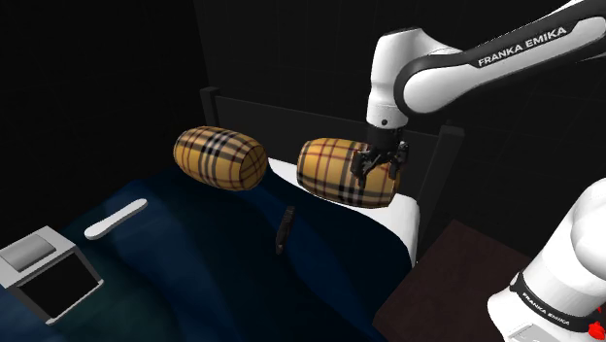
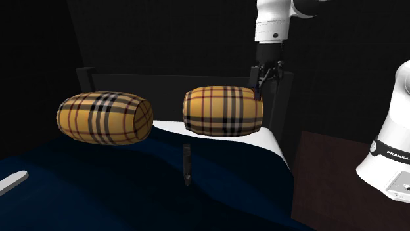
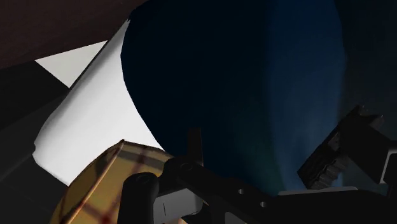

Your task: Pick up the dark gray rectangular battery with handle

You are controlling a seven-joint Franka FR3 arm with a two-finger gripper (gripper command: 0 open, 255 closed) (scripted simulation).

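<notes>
- Shoulder view is showing the end effector (image 1: 380,165) hanging over the plaid bolster (image 1: 345,172) nearer that view's right. Its fingers are standing apart and gripping nothing.
- The dark gray battery (image 1: 283,231) is standing upright on the dark blue blanket (image 1: 204,277) of the bed (image 2: 277,148). It is sitting in front of the gap between the two bolsters, well apart from the end effector.
- Judging by this, the approach is only beginning, and the grasp is not yet being attempted.
- The next move is calling for travel away from the headboard (image 1: 282,112) and down over the battery, with the fingers lining up across its thin body. Soft bedding is likely making it easy to tip.
- A second bolster (image 1: 220,157) is lying alongside, a white sheet (image 3: 95,121) is showing at the bed's head, and a black area is lying beyond the headboard.
</notes>
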